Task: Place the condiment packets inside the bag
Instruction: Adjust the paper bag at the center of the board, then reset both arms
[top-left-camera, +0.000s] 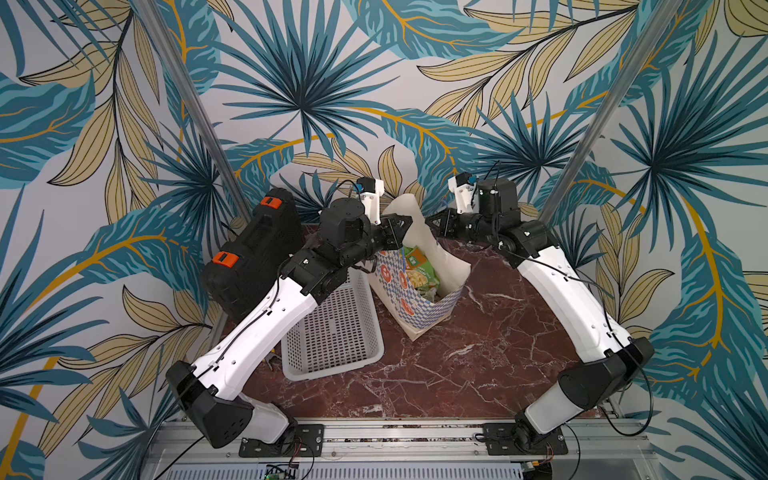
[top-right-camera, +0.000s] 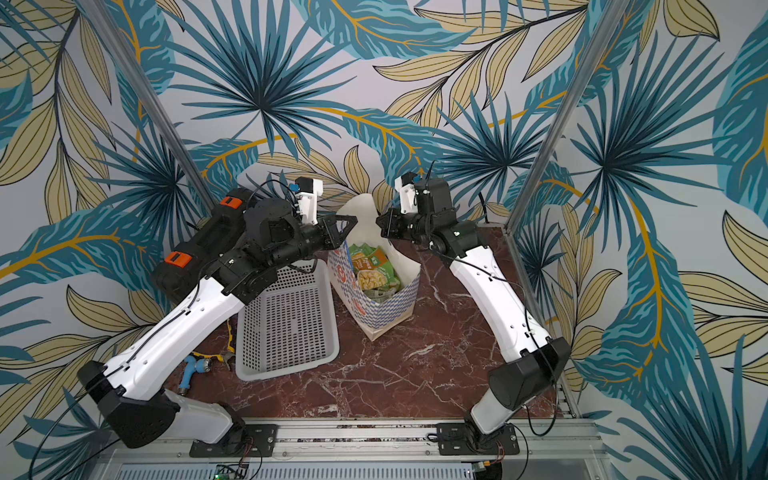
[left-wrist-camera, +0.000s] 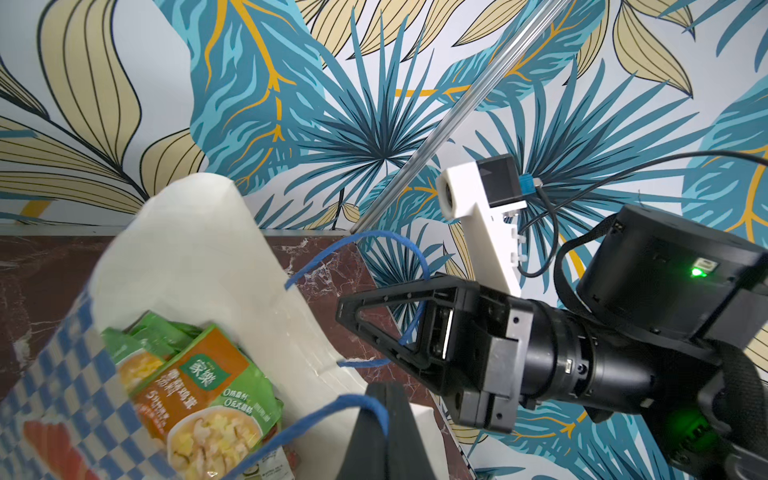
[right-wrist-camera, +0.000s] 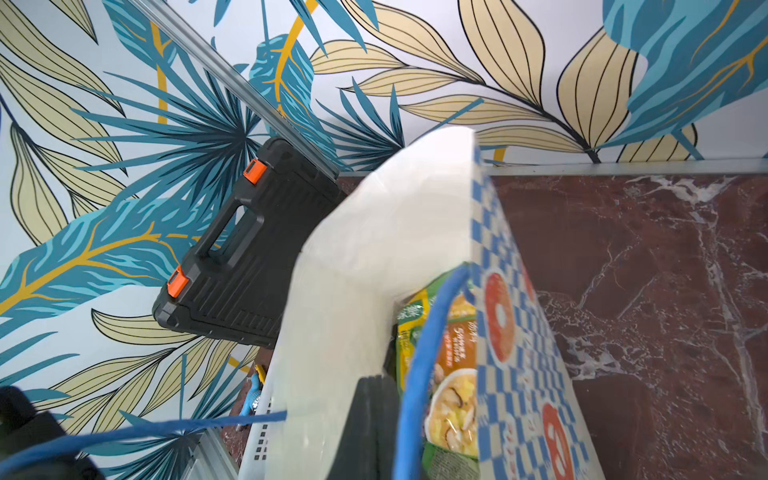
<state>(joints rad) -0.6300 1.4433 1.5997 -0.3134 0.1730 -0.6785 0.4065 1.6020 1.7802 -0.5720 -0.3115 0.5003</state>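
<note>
Underneath everything, flat slab of table (top-left-camera: 478, 374): red-brown marble look, white-veined, polished.

Propped at the far left against the leaf-patterned wall, black case (top-left-camera: 249, 257): boxy hard plastic, ribbed face, moulded handle, two orange latches.

In front of it, white basket (top-left-camera: 332, 328): rectangular plastic, fine grid of perforations, flared rim.

Just beside the basket on its right, near mid-table, upright bag (top-left-camera: 419, 316): stiff paper, blue-and-white checks with orange rings outside, smooth cream inside, mouth gaping, far wall rising to a rounded peak.

At the mouth's left edge, left gripper (top-left-camera: 405, 222): black wedge-shaped fingers pressed flat together, pinching one thin blue cord handle (left-wrist-camera: 316, 419) of the bag.

At the opposite edge, right gripper (top-left-camera: 430, 218): open-frame triangular fingers, likewise clamped together, second cord handle (left-wrist-camera: 399, 243) caught between.

Down inside the bag, condiment packets (top-left-camera: 422, 270): flat glossy pouches, green and orange, crinkled and loosely stacked, the topmost printed with a bowl of soup.

Smallest, on the table left of the basket: blue spray nozzle (top-right-camera: 195, 370) and a yellow-handled tool (top-right-camera: 216, 356), too small to identify.
</note>
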